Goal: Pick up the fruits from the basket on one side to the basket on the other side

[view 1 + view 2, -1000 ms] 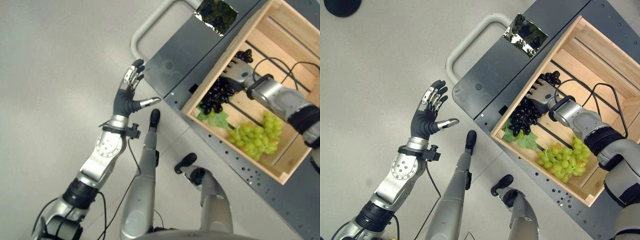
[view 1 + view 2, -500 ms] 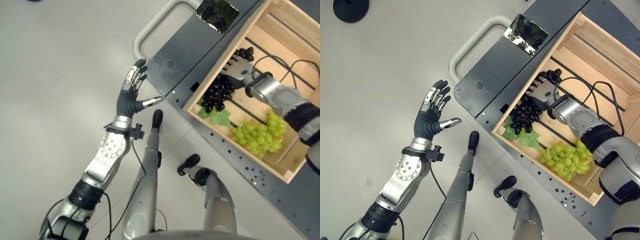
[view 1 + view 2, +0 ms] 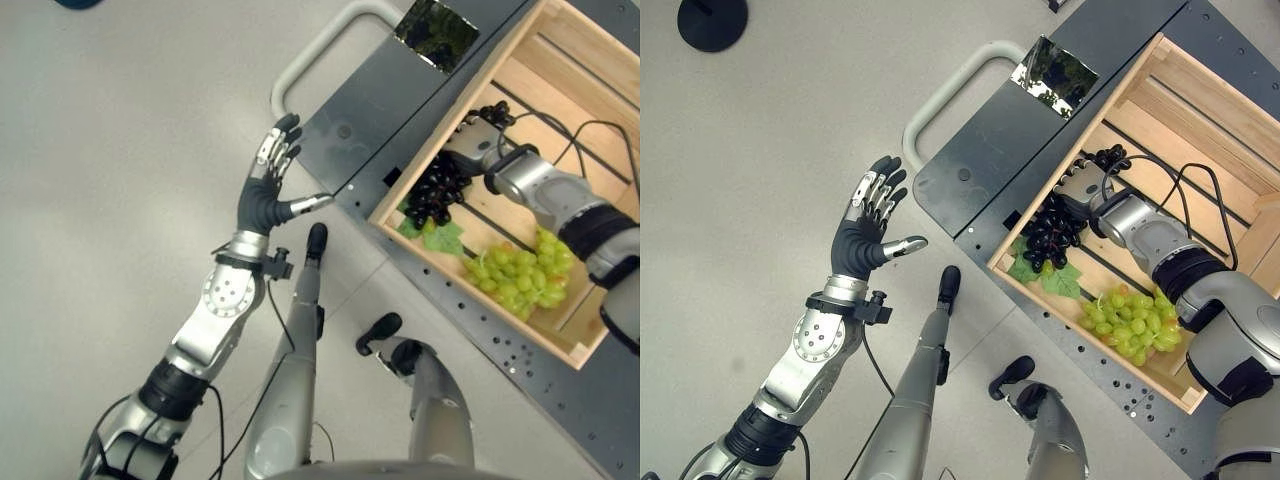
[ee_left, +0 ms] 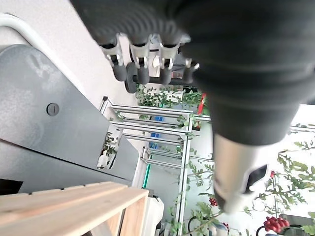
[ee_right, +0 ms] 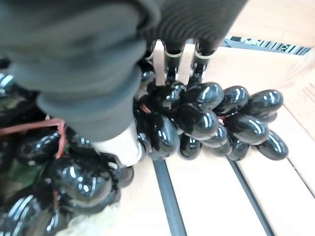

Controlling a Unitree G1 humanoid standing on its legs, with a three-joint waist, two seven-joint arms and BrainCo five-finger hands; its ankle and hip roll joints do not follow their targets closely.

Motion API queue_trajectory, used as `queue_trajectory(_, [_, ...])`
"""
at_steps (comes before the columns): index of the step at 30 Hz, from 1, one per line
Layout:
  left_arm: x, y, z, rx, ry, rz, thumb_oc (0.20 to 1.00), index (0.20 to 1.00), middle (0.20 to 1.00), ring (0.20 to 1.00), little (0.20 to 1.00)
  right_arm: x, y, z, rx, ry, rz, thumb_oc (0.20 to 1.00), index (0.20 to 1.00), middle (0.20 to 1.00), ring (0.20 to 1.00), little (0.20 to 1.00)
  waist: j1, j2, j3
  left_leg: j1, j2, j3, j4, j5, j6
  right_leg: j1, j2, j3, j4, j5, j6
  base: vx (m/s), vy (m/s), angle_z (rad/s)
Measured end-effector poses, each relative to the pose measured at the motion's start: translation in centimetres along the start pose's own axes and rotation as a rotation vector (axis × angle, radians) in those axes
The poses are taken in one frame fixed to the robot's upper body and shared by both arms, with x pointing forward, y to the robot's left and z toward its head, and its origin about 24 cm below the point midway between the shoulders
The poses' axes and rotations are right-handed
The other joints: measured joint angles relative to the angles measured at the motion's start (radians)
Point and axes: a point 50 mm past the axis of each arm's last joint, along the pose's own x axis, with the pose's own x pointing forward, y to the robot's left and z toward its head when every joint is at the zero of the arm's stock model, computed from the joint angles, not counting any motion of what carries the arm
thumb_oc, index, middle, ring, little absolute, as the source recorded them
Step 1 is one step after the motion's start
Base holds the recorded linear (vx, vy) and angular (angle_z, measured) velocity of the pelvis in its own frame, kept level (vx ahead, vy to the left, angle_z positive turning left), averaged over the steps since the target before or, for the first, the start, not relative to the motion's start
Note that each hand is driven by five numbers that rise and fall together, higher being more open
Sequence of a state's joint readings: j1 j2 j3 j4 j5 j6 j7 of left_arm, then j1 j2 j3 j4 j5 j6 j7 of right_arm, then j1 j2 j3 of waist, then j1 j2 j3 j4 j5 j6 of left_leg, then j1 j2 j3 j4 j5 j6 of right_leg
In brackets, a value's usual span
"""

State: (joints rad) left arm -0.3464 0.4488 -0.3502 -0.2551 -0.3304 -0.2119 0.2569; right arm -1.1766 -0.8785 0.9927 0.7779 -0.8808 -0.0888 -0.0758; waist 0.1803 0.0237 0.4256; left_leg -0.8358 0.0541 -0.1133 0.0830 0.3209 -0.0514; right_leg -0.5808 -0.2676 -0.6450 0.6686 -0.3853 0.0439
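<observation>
A wooden crate [image 3: 1080,335] on a dark cart holds a bunch of black grapes [image 3: 1045,228] by its left wall and green grapes [image 3: 1130,320] nearer its front corner. My right hand [image 3: 1085,185] lies on the upper part of the black bunch. In the right wrist view its fingers [image 5: 170,59] dip into the black grapes [image 5: 197,118] and the thumb [image 5: 118,147] presses the bunch's side, so it is shut on them. The bunch still rests on the slats. My left hand [image 3: 262,200] is raised over the floor left of the cart, open, fingers [image 4: 138,64] straight, holding nothing.
The crate sits on a dark grey cart [image 3: 980,150] with a curved grey handle [image 3: 940,90] at its left end. A shiny foil-like piece [image 3: 1055,72] lies by the crate's far corner. A black round base [image 3: 712,18] stands on the floor at top left.
The whole picture has shifted slightly with the camera. My right hand has settled deeper onto the black grapes, with its fingers closing. The left hand stays raised and open.
</observation>
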Motion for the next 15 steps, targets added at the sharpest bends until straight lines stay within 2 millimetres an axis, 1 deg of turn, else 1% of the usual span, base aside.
queue_trajectory(4, [0.0, 0.0, 0.0, 0.0, 0.0, 0.0, 1.0, 1.0, 1.0, 1.0, 1.0, 0.0, 0.2, 0.2, 0.004, -0.001, 0.008, 0.2, 0.2, 0.2, 0.2, 0.2, 0.0, -0.008, -0.005, 0.001, -0.001, 0.0, 0.0, 0.001, 0.001, 0.001, -0.001, 0.0, 0.0, 0.0, 0.0, 0.0, 0.0, 0.0])
queue_trajectory(9, [0.0, 0.0, 0.0, 0.001, 0.0, 0.002, 1.0, 1.0, 1.0, 1.0, 1.0, 0.0, 0.6, 0.2, 0.036, 0.012, 0.005, 0.2, 0.2, 0.2, 0.2, 0.2, 0.0, -0.008, -0.005, 0.005, -0.001, 0.001, 0.0, 0.001, 0.002, 0.004, -0.001, 0.0, 0.0, 0.0, 0.0, 0.0, 0.0, 0.0])
queue_trajectory(11, [0.0, 0.1, 0.0, 0.005, 0.001, 0.005, 1.0, 1.0, 1.0, 1.0, 1.0, -0.3, 1.6, 0.5, 0.138, 0.041, -0.006, 0.2, 0.2, 0.2, 0.2, 0.2, -0.001, -0.008, -0.005, 0.02, -0.001, 0.003, -0.002, 0.003, 0.002, 0.02, -0.002, 0.0, -0.002, 0.001, 0.001, 0.01, -0.018, 0.01])
queue_trajectory(13, [0.0, 0.3, 0.0, 0.008, 0.002, 0.014, 1.0, 1.0, 1.0, 1.0, 1.0, -0.8, 3.2, 1.0, 0.268, 0.075, -0.006, 0.2, 0.2, 0.2, 0.2, 0.2, -0.002, -0.009, -0.004, 0.046, -0.002, 0.006, -0.007, 0.005, 0.0, 0.044, -0.003, 0.001, -0.006, 0.001, 0.002, 0.01, -0.015, 0.0])
queue_trajectory(14, [0.0, 0.5, 0.0, 0.013, 0.001, 0.021, 1.0, 1.0, 1.0, 1.0, 1.0, -1.3, 4.3, 1.3, 0.349, 0.101, -0.003, 0.2, 0.2, 0.2, 0.2, 0.2, -0.002, -0.01, -0.004, 0.068, -0.003, 0.008, -0.012, 0.005, 0.0, 0.064, -0.002, 0.002, -0.012, 0.002, 0.003, 0.0, 0.0, 0.0])
queue_trajectory(15, [0.0, 0.6, 0.1, 0.018, 0.001, 0.026, 1.0, 1.0, 1.0, 1.0, 1.0, -1.7, 5.3, 1.8, 0.389, 0.105, 0.011, 0.2, 0.2, 0.2, 0.2, 0.2, -0.004, -0.011, -0.004, 0.082, -0.002, 0.012, -0.016, 0.003, 0.002, 0.076, -0.002, 0.003, -0.015, 0.002, 0.004, 0.03, -0.023, -0.06])
